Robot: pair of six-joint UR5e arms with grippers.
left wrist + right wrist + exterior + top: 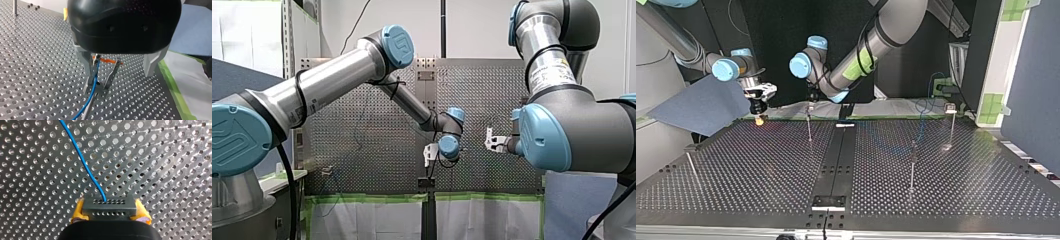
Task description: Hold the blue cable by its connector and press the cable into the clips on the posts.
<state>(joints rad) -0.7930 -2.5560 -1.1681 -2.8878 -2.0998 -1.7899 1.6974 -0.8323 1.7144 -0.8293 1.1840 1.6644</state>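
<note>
My right claw (pixel 110 212) is clenched on the dark connector (pixel 109 206), a yellow pad on either side. That leaves the blue cable (pixel 82 162) free to run out ahead over the worktop (pixel 162 157), where I can steer it by its end. My left claw (pixel 118 71) is released, its metal fingers (pixel 83 58) spread either side of the clip (pixel 100 87) on a post, and the cable runs down through the fork, a stance I judge suits pressing it deeper.
</note>
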